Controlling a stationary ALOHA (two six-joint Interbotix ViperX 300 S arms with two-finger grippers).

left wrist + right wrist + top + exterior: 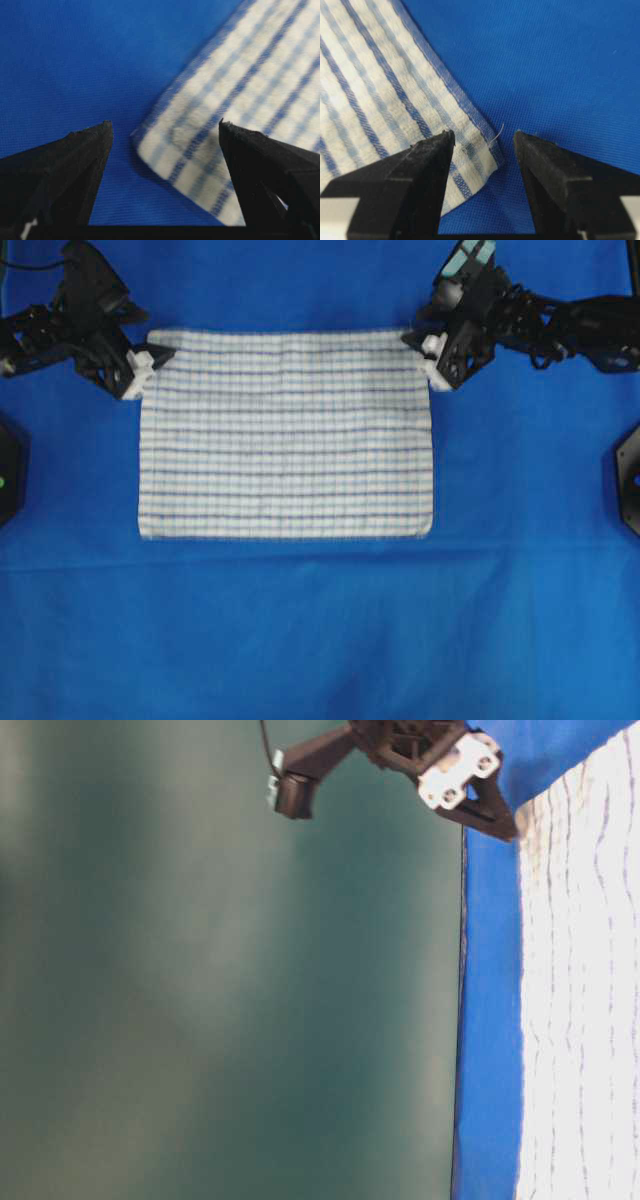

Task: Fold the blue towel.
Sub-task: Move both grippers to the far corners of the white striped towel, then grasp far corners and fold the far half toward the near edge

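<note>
Plain blue sheeting point(320, 630) covered the whole work surface, and the blue towel point(286, 435) lay flat on it near the middle, a white rectangle crossed by dark and light blue stripes, its long edges running across the overhead view.

At the towel's far left corner sat the left gripper point(148, 368). Its jaws were spread wide. From the left wrist camera the corner point(165, 150) lay between the two black fingers point(75, 165), nearer the left-hand one, while the right-hand one overlapped the cloth's edge, and the corner's tip looked slightly raised off the sheet.

At the far right corner sat the right gripper point(428, 352), its jaws also parted, though less widely. In the right wrist view the towel's corner point(482, 150) reached into the gap between the fingers point(420, 170), with the left-hand finger over the cloth and the other over bare sheet. Neither gripper was clamped on the fabric.
</note>
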